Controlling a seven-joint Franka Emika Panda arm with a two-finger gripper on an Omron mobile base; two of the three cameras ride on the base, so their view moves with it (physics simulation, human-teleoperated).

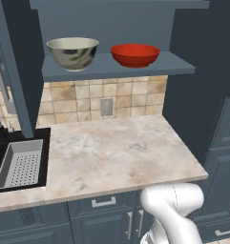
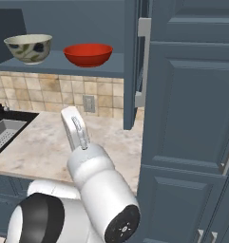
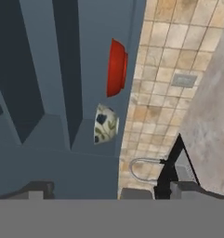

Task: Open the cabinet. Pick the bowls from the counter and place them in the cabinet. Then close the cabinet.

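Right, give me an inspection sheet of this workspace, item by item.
Surface: the counter is beige marbled stone, with a black sink at its left holding a grey perforated tray.
Job's things: the cream bowl and the red bowl stand apart on the cabinet shelf; the cabinet door stands open.
Clutter: nothing seen on the counter.
Grippers: the gripper is open and holds nothing.
Cables: nothing seen.
Surroundings: tiled backsplash with a wall outlet, a faucet by the sink, lower drawers.
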